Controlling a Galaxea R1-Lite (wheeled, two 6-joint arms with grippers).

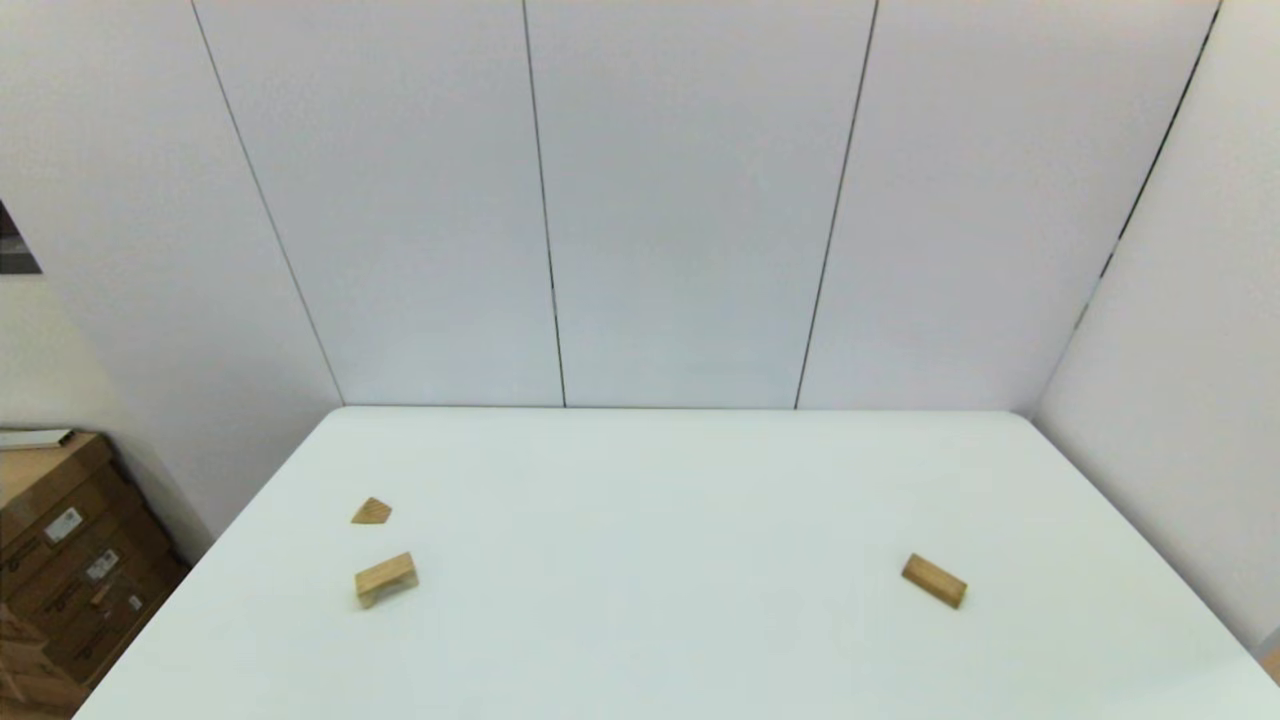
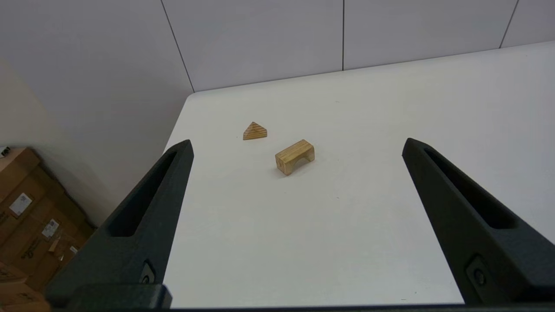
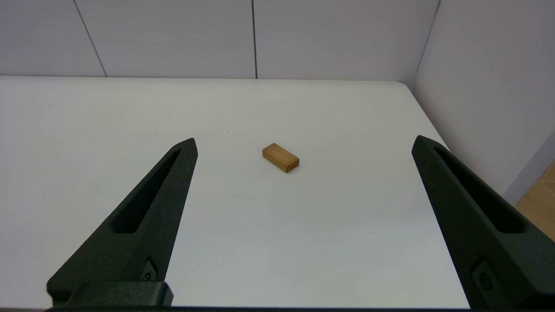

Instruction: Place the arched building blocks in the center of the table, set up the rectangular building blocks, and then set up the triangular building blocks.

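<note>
Nearest, the left end effector hangs back over the near left of the large plain white worktop, its black fingers spread wide apart and holding nothing. The right end effector is likewise splayed and empty over the near right. Neither shows in the head view.

Ahead of the left end effector, well apart from it, stands the chunky light-tan wooden arched block on its two short legs, cut-out facing down. Its long axis runs slantwise across the line of approach, so the wrist would probably need turning to close across the narrow width. The left arm is plainly the nearer one. The centre lies to its right.

On the right side, the slim tan wooden rectangular block lies flat and angled.

Farthest, just beyond the arch, the small tan wooden triangular block sits peak up.
</note>
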